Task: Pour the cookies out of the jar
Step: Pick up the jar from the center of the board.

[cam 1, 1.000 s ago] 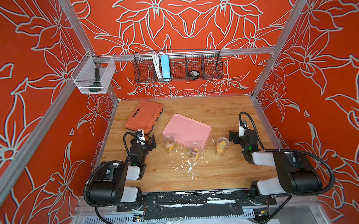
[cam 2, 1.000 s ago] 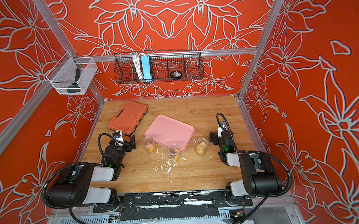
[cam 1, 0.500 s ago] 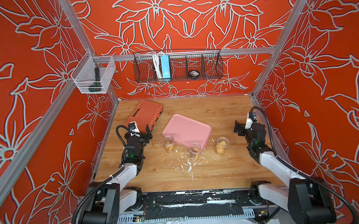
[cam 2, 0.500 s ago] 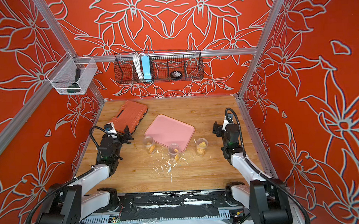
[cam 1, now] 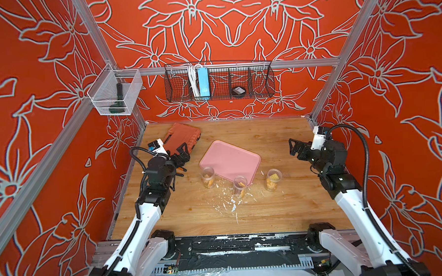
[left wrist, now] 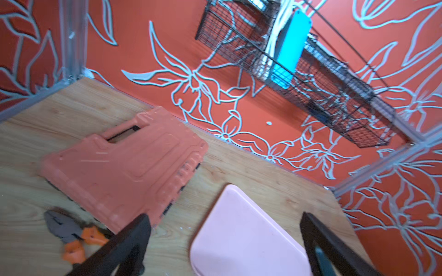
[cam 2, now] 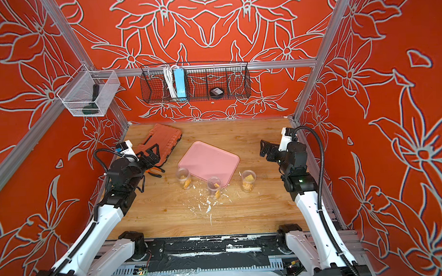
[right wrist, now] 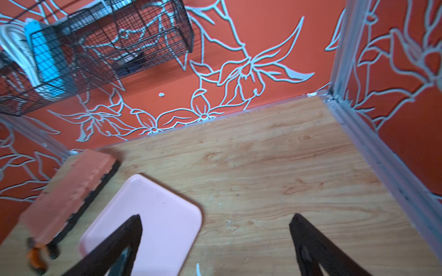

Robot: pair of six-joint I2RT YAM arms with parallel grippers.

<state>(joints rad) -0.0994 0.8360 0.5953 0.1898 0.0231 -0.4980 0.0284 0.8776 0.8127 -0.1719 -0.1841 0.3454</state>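
On woodgrain table (cam 1: 282, 212), clear cylindrical jars (cam 1: 207, 177)

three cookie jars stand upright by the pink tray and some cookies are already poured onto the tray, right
Not quite: the pink tray is bare, with nothing poured onto it, as both top views show. The three jars do stand upright by it, cookies inside.
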